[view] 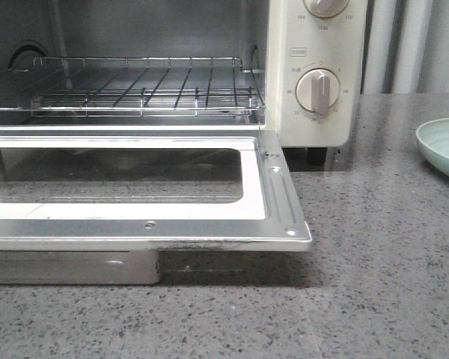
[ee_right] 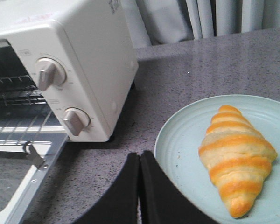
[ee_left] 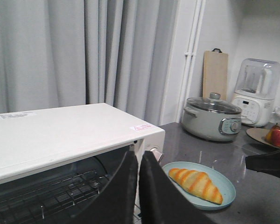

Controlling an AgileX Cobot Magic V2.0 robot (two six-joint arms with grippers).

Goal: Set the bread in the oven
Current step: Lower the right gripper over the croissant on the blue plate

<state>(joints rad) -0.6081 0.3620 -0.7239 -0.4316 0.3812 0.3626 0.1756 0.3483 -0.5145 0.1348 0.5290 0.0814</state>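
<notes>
Black fingers of the right gripper (ee_right: 139,186) pressed together, empty, poised at the plate (ee_right: 186,140) rim; left gripper (ee_left: 139,186) likewise closed, empty, beside the oven (ee_left: 60,135). Bread (ee_right: 235,156) lies alone on the plate, at the right claw's two o'clock. Best to spread wide, straddle the roll's thick middle; wire rack (view: 142,90) bare, door (view: 277,202) down.

Left gripper (ee_left: 138,186): 2 matte black fingers (ee_left: 121,196), flat and smooth, broad at the base and narrowing toward the tips, rounded at the tips. Right gripper (ee_right: 139,186): the same 2 plain black fingers (ee_right: 123,196), same tapering shape. No cables, screws or markings visible on either gripper.
</notes>
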